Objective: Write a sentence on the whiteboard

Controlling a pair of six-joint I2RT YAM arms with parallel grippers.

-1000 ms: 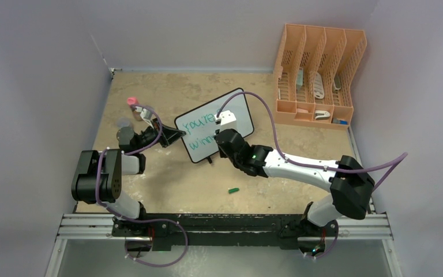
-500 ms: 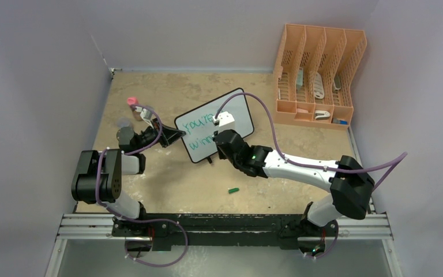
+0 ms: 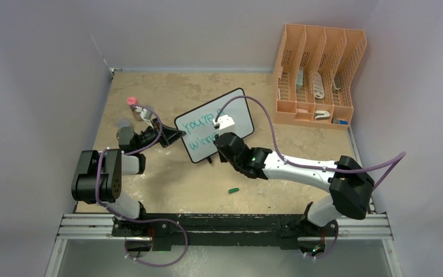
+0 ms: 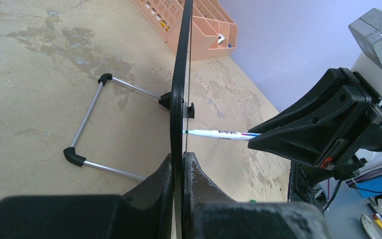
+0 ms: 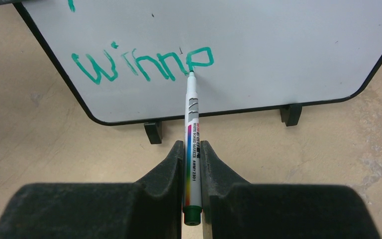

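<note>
The whiteboard stands tilted mid-table, black-framed, on two small feet. My left gripper is shut on its left edge; in the left wrist view the fingers pinch the frame edge-on. The sentence is teal lettering in two lines; the lower line reads "Winne" in the right wrist view. My right gripper is shut on a white marker with a green end. Its tip touches the board at the last letter. The marker also shows in the left wrist view.
An orange file rack with small items stands at the back right. A green marker cap lies on the table near the front. A pink-topped object is behind my left arm. The board's wire stand rests behind it.
My right wrist has shifted slightly while the marker tip stays on the lower line of writing. The left arm and board have not moved.
</note>
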